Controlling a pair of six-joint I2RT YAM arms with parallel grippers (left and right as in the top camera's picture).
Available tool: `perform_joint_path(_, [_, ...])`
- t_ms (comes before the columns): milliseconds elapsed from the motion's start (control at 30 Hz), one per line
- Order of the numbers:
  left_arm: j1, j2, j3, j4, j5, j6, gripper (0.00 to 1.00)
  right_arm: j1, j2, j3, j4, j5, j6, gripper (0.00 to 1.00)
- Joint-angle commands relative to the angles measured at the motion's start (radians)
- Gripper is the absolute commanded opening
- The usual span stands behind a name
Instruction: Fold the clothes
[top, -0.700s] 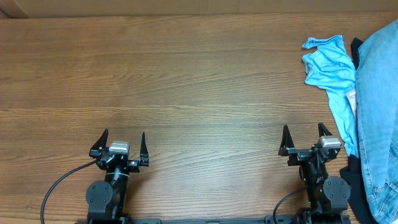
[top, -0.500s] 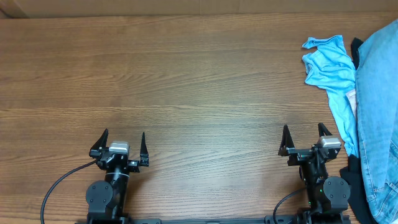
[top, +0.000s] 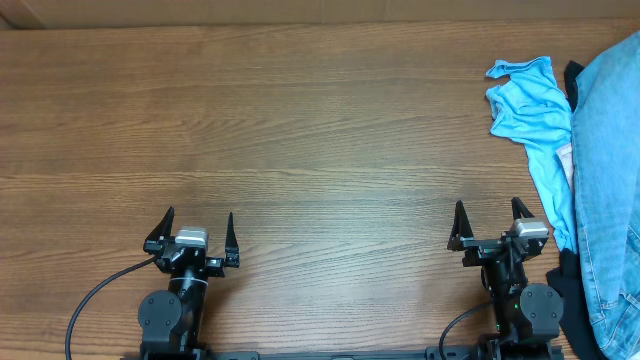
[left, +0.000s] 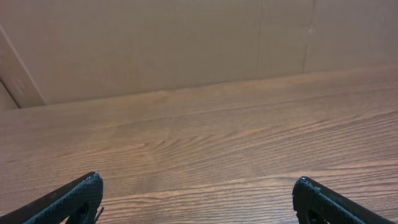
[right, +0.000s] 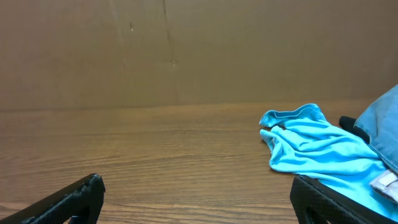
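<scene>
the wooden tabletop (top: 320, 120) fills nearly the whole overhead view, its grain running left to right. behind its far edge the wrist views show a plain brown cardboard wall (left: 186, 43).

the jeans (top: 610, 150), light-wash blue denim, lie heaped at the right edge of the tabletop. they run from the far right corner down to the near edge and are partly cut off by the frame, so the legs and waistband cannot be told apart from here. just left of them, and touching them, lies a crumpled sky-blue t-shirt (top: 535, 110), one strip of it trailing toward the near side along the denim. a dark cloth (top: 570, 268) shows from under the jeans near the right arm, and perhaps again at the far end of the heap, though the view there is too small to be sure.

the left gripper (top: 199, 214) sits at the near edge on the left, well apart from all the clothes, its fingers (left: 68, 199) spread wide and pointing toward the far side. the right gripper (top: 488, 204) sits at the near edge on the right, spread just as wide, near the t-shirt's trailing strip but not touching it.

a black cable (top: 95, 300) curves away from the left arm's base. a small white label (right: 385, 180) shows beside the t-shirt in the right wrist view
</scene>
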Motion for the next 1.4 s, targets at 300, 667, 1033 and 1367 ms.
perform_joint_path(300, [0.005,-0.011,-0.006,0.002,-0.006,0.019,1.0,0.004,-0.008,-0.011,0.006,-0.006,-0.001,1.0])
perform_joint_path(667, [0.005,-0.011,-0.006,0.002,-0.011,0.024,1.0,0.004,-0.008,-0.011,0.006,-0.006,-0.001,1.0])
perform_joint_path(1033, [0.005,-0.011,-0.006,0.004,-0.05,0.102,1.0,0.004,-0.008,-0.01,0.006,0.091,-0.016,1.0])
perform_joint_path(1367, [0.005,-0.011,-0.006,0.001,-0.024,0.085,1.0,0.004,-0.008,-0.011,0.005,0.008,0.031,1.0])
